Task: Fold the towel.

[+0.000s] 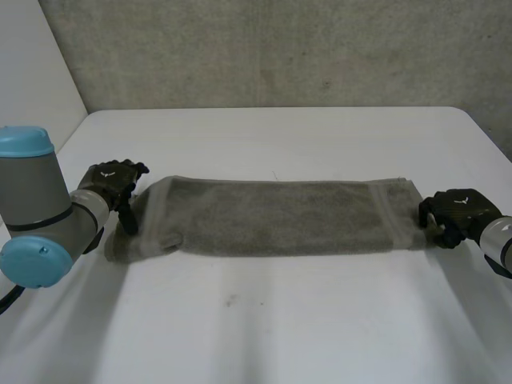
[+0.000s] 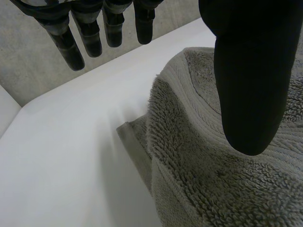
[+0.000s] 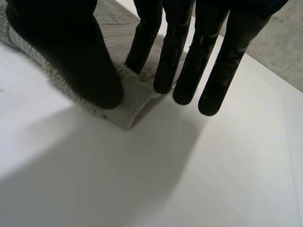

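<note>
A grey towel (image 1: 272, 216) lies as a long folded strip across the white table (image 1: 280, 328). My left hand (image 1: 112, 182) is at the strip's left end. Its fingers (image 2: 71, 47) are straight and apart from the cloth, and its thumb (image 2: 251, 71) hangs just over the towel (image 2: 213, 179). My right hand (image 1: 456, 210) is at the near right corner. There the thumb (image 3: 71, 52) and the fingers (image 3: 189, 71) pinch a bunched bit of the towel (image 3: 128, 111) between them.
A concrete wall (image 1: 280, 48) stands behind the table's far edge. Bare tabletop lies in front of the towel and beyond it. The table's right edge (image 1: 488, 136) runs close to my right hand.
</note>
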Robot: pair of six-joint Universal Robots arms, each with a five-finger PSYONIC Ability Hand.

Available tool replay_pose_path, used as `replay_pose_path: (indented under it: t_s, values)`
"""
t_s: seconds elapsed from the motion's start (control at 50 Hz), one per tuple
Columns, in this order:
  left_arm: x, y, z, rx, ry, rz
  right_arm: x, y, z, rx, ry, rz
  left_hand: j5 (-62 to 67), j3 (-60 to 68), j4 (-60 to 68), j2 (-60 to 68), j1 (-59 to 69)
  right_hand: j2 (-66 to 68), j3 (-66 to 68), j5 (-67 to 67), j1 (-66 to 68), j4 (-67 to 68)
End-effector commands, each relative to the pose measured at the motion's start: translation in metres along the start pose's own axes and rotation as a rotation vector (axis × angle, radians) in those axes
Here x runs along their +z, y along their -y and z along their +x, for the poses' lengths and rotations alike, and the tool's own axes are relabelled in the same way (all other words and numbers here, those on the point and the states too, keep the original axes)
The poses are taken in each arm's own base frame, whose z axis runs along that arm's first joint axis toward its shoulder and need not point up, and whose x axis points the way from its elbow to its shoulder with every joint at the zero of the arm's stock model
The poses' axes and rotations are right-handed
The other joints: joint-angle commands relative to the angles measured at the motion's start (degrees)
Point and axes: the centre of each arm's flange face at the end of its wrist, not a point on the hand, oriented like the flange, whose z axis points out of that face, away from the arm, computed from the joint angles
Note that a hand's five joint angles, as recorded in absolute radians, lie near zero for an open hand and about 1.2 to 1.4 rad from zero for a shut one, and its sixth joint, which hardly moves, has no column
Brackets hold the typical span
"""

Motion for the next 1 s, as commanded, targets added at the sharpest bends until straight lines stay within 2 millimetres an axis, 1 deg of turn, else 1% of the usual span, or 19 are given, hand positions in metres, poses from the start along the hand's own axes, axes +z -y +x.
replay_pose_path:
  t_s: [0.02,0.06,0.1,0.24,0.34,0.44,0.46,0.56,0.66,0.7,0.72,0.76,0.78,0.8,0.82,0.86,0.88,0.92,1.0]
  values:
    - [-0.001,-0.002,0.001,-0.017,-0.002,-0.008,0.002,-0.004,0.005,0.002,-0.012,-0.003,-1.14,0.88,0.87,1.06,0.66,21.34,21.97,22.59,13.12,21.95]
    - [-0.001,-0.002,0.001,-0.023,-0.003,-0.008,0.003,-0.005,0.005,-0.001,-0.009,-0.006,-1.14,0.88,0.87,1.07,0.66,17.30,17.92,18.55,9.07,17.91]
    - [-0.001,-0.002,0.001,-0.029,-0.003,-0.008,0.002,-0.007,0.005,-0.006,-0.014,-0.017,-1.14,0.88,0.87,1.07,0.66,-3.62,-2.99,-2.36,-11.84,-3.01]
    - [-0.001,-0.003,0.001,-0.029,-0.002,-0.011,-0.001,-0.007,0.004,-0.003,-0.005,-0.016,-1.14,0.88,0.87,1.07,0.66,-6.25,-5.63,-5.00,-14.48,-5.64]
    - [-0.002,-0.004,0.002,-0.029,-0.005,-0.015,-0.001,-0.007,0.002,-0.002,-0.004,-0.015,-1.14,0.88,0.87,1.07,0.66,-3.06,-2.43,-1.80,-11.28,-2.44]
    - [-0.002,-0.004,0.002,-0.029,-0.005,-0.015,0.000,-0.007,0.003,-0.002,-0.012,-0.006,-1.14,0.88,0.87,1.07,0.66,15.78,16.41,17.04,7.56,16.39]
    - [-0.003,-0.004,0.002,-0.029,-0.005,-0.017,0.001,-0.007,0.004,-0.002,-0.016,0.000,-1.14,0.88,0.87,1.07,0.66,23.38,24.01,24.64,15.16,24.00]
    - [-0.003,-0.004,0.002,-0.029,-0.005,-0.017,0.003,-0.007,0.009,-0.006,-0.045,0.015,-1.14,0.88,0.87,1.07,0.66,23.46,24.09,24.72,15.24,24.07]
    - [-0.004,-0.006,0.002,-0.029,-0.006,-0.021,0.004,-0.011,0.029,0.005,-0.102,0.006,-1.14,0.88,0.87,1.07,0.66,23.46,24.09,24.72,15.24,24.07]
    - [-0.005,-0.006,0.003,-0.028,-0.008,-0.022,0.002,-0.016,0.050,0.011,-0.162,-0.013,-1.14,0.88,0.87,1.07,0.66,23.46,24.09,24.72,15.24,24.07]
    - [-0.005,-0.006,0.003,-0.028,-0.008,-0.022,0.002,-0.016,0.050,0.012,-0.163,-0.013,-1.14,0.88,0.87,1.07,0.66,23.46,24.09,24.72,15.24,24.07]
    - [-0.006,-0.006,0.004,-0.027,-0.011,-0.026,-0.001,-0.021,0.076,0.023,-0.223,-0.019,-1.14,0.88,0.87,1.07,0.66,23.46,24.09,24.72,15.24,24.07]
    - [-0.006,-0.006,0.004,-0.027,-0.011,-0.026,-0.001,-0.021,0.076,0.023,-0.224,-0.019,-1.14,0.88,0.87,1.07,0.66,23.46,24.09,24.72,15.24,24.07]
    - [-0.007,-0.007,0.005,-0.027,-0.013,-0.027,-0.003,-0.023,0.091,0.029,-0.256,-0.020,-1.14,0.88,0.87,1.07,0.66,23.46,24.09,24.72,15.24,24.07]
    - [-0.007,-0.007,0.005,-0.027,-0.013,-0.027,-0.003,-0.023,0.091,0.030,-0.256,-0.020,-1.14,0.88,0.87,1.07,0.66,23.46,24.09,24.72,15.24,24.07]
    - [-0.008,-0.008,0.006,-0.026,-0.017,-0.031,-0.010,-0.026,0.121,0.034,-0.327,-0.017,-1.14,0.88,0.87,1.07,0.66,23.46,24.09,24.72,15.24,24.07]
    - [-0.008,-0.008,0.006,-0.026,-0.017,-0.031,-0.010,-0.026,0.121,0.034,-0.328,-0.017,-1.14,0.88,0.87,1.07,0.66,23.46,24.09,24.72,15.24,24.07]
    - [-0.009,-0.007,0.008,-0.024,-0.021,-0.029,-0.017,-0.023,0.145,0.011,-0.390,-0.007,-1.30,0.71,0.71,0.90,0.50,23.46,24.09,24.72,15.24,24.07]
    - [-0.010,-0.006,0.007,-0.024,-0.019,-0.026,-0.018,-0.016,0.151,-0.023,-0.401,0.000,-1.31,0.71,0.71,0.90,0.49,23.46,24.09,24.72,15.24,24.07]
